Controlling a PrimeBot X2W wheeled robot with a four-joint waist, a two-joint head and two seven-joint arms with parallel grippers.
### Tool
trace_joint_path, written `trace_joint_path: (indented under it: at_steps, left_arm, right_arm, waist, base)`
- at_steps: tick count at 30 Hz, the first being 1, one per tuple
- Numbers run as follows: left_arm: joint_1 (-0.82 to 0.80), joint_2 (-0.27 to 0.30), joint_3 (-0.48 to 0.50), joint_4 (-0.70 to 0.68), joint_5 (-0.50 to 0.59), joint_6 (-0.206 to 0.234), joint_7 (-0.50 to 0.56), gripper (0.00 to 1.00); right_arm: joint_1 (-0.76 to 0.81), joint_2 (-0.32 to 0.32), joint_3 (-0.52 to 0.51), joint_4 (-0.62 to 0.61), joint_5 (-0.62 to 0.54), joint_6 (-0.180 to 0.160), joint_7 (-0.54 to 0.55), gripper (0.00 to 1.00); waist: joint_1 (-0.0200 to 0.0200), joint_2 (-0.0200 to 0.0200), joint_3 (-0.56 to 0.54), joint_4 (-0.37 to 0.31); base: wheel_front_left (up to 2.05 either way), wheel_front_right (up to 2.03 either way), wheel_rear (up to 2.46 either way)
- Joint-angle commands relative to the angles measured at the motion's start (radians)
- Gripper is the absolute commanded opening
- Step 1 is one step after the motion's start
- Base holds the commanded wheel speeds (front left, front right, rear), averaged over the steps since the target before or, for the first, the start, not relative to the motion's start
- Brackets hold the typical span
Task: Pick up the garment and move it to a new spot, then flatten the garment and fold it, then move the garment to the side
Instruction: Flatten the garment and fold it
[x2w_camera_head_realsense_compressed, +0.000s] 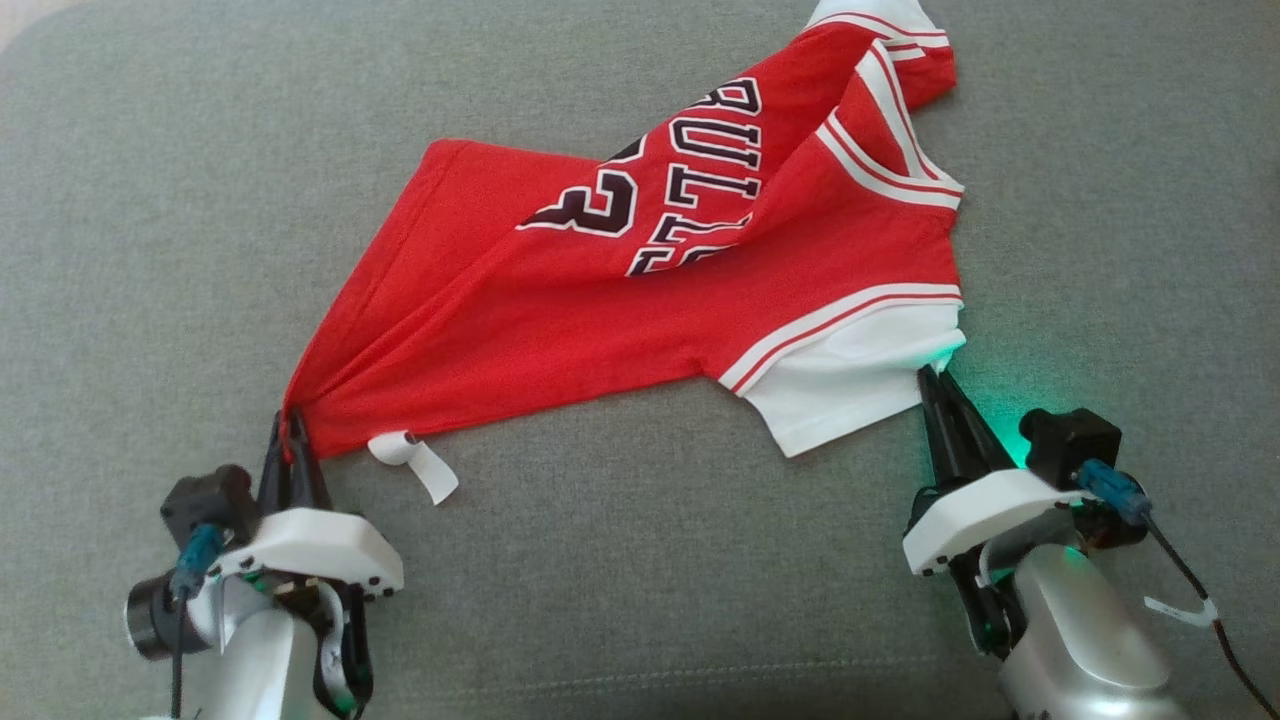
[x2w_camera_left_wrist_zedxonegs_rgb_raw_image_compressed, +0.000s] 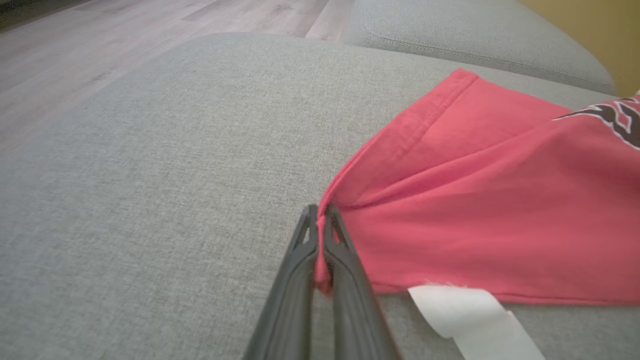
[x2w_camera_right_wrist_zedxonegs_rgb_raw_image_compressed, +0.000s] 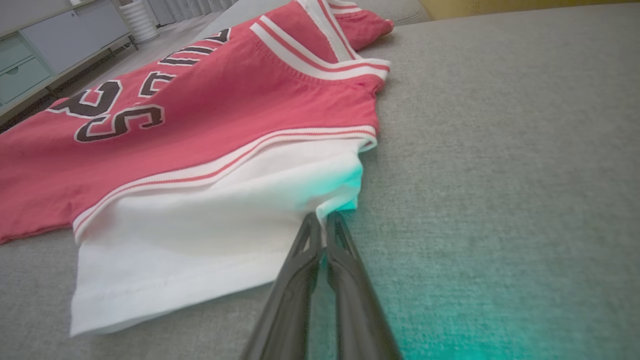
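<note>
**Head view.** Found garment (x2w_camera_head_realsense_compressed: 600, 300) lying across the grey sofa (x2w_camera_head_realsense_compressed: 640, 590), chest up, lettering (x2w_camera_head_realsense_compressed: 715, 140) creased by a diagonal fold and the far shoulder bunched. Noted left tool (x2w_camera_head_realsense_compressed: 288, 428) shut tight on the red hem corner, with cloth gathered into radiating pleats there; judged this a sign of tension along the hem. Noted tag (x2w_camera_head_realsense_compressed: 415, 460) curled on the sofa just beside that tool. Saw right tool (x2w_camera_head_realsense_compressed: 936, 385) at the near corner of the white sleeve (x2w_camera_head_realsense_compressed: 840, 395), tips touching it, green glow cast on cloth and sofa. Judged the two grips set at opposite ends so as to stretch and lift the garment without slack.

**Left wrist view.** Confirmed left tool (x2w_camera_left_wrist_zedxonegs_rgb_raw_image_compressed: 320, 212) closed fully, a pinch of red garment (x2w_camera_left_wrist_zedxonegs_rgb_raw_image_compressed: 475, 200) squeezed between the fingers and showing partway down them. Recorded hem rising from the sofa (x2w_camera_left_wrist_zedxonegs_rgb_raw_image_compressed: 150, 200) toward the tips, tag (x2w_camera_left_wrist_zedxonegs_rgb_raw_image_compressed: 460, 310) flat to the right, wood floor (x2w_camera_left_wrist_zedxonegs_rgb_raw_image_compressed: 75, 60) beyond the sofa's edge.

**Right wrist view.** Found right tool (x2w_camera_right_wrist_zedxonegs_rgb_raw_image_compressed: 322, 220) drawn to a narrow slit at the sleeve (x2w_camera_right_wrist_zedxonegs_rgb_raw_image_compressed: 200, 240) corner, a sliver of white apparently caught between the tips. Rated the bite shallow and liable to slip under pull. Noted garment (x2w_camera_right_wrist_zedxonegs_rgb_raw_image_compressed: 200, 125) otherwise resting flat on the sofa (x2w_camera_right_wrist_zedxonegs_rgb_raw_image_compressed: 500, 150), cabinet (x2w_camera_right_wrist_zedxonegs_rgb_raw_image_compressed: 50, 50) in the background. Assessed task as at the pick-up stage: both corners taken, nothing yet raised, flattening and folding outstanding.
</note>
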Motion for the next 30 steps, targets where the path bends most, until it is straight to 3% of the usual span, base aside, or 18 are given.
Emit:
trace_joint_path:
  at_steps: [1,9,14,19,24,30]
  left_arm:
    - [-0.007,0.015,0.019,-0.033,0.0,0.006,-0.005,0.0]
    - [-0.004,0.015,0.006,-0.103,0.02,-0.015,-0.005,0.0]
    - [-0.049,0.023,0.025,-0.208,0.087,-0.076,-0.005,0.0]
    - [-0.121,0.071,0.045,-0.286,0.123,-0.139,-0.005,0.0]
    - [-0.267,0.158,0.043,-0.368,0.155,-0.205,-0.003,0.0]
    - [-0.508,0.233,0.034,-0.404,0.17,-0.249,0.12,0.0]
  right_arm:
    - [-0.01,0.001,0.027,-0.019,0.003,0.006,-0.002,0.0]
    - [0.01,0.0,-0.006,-0.15,0.036,0.006,-0.002,0.0]
    - [-0.03,-0.036,-0.019,-0.319,0.075,0.006,-0.002,0.0]
    - [-0.111,-0.087,-0.027,-0.459,0.146,0.006,-0.002,0.0]
    - [-0.264,-0.183,-0.042,-0.61,0.224,0.006,-0.002,0.0]
    - [-0.482,-0.268,-0.064,-0.682,0.246,0.006,0.083,0.0]
  waist:
    - [0.0,0.0,-0.002,0.004]
    - [0.0,0.0,-0.06,-0.006]
    - [0.0,0.0,-0.124,-0.02]
    - [0.0,0.0,-0.172,-0.028]
    - [0.0,0.0,-0.191,-0.018]
    - [0.0,0.0,-0.142,0.016]
  base:
    - [0.0,0.0,0.0]
    - [0.0,0.0,0.0]
    - [0.0,0.0,0.0]
    - [0.0,0.0,0.0]
    - [0.0,0.0,0.0]
    - [0.0,0.0,0.0]
